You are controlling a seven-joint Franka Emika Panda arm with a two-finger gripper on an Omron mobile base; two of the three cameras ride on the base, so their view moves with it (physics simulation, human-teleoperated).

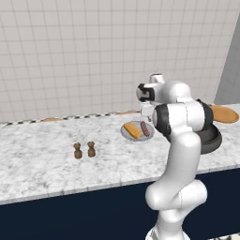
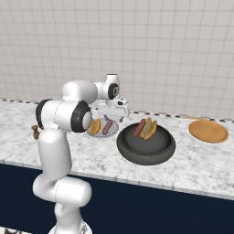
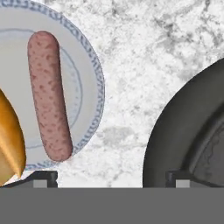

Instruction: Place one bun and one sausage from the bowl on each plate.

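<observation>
The light grey plate point(image 3: 94, 78) holds one sausage point(image 3: 48, 96) and one bun point(image 3: 8, 135) side by side; both also show in the left base view as the bun point(image 1: 132, 130) and the sausage point(image 1: 145, 129). My gripper point(image 3: 111, 179) hovers open just above the counter, between this plate and the dark bowl point(image 3: 175, 131), with nothing between its fingers. In the right base view the bowl point(image 2: 137, 153) holds another sausage point(image 2: 139, 128) and another bun point(image 2: 149, 129). The orange-brown plate point(image 2: 208, 131) lies bare to the right of the bowl.
Two small brown shakers point(image 1: 78, 151) stand on the marble counter to the left of the grey plate. A tiled wall runs behind the counter. The counter's front edge drops to dark cabinet fronts.
</observation>
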